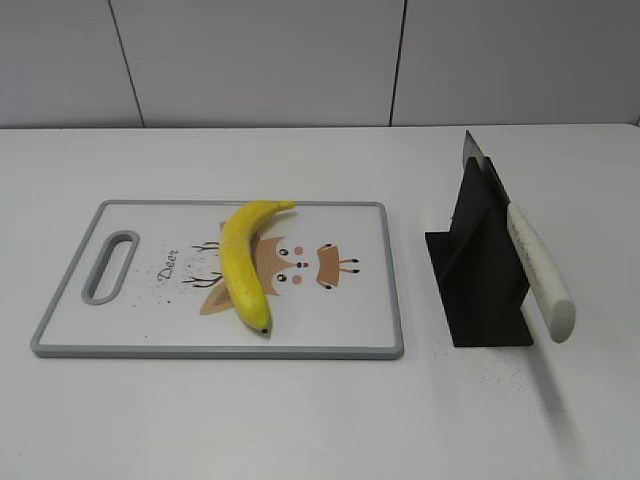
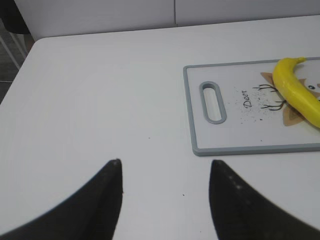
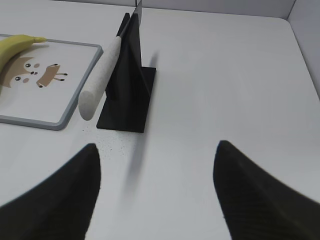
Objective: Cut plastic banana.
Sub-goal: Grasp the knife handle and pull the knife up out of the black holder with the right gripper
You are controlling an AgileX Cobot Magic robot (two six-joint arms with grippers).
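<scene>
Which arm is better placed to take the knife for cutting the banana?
The right arm, probably. The right gripper is open and faces the knife in its black stand. The left gripper hangs over bare table, left of the cutting board holding the plastic banana.

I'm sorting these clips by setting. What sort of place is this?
Probably a lab bench staged as a kitchen counter: a bare white table against plain wall panels, holding only a cutting board, a banana and a knife in a black stand.

The white desk point(image 1: 300, 420) carries a grey-rimmed cutting board point(image 1: 60, 345) and, close beside it, a black knife stand point(image 1: 480, 300).
</scene>
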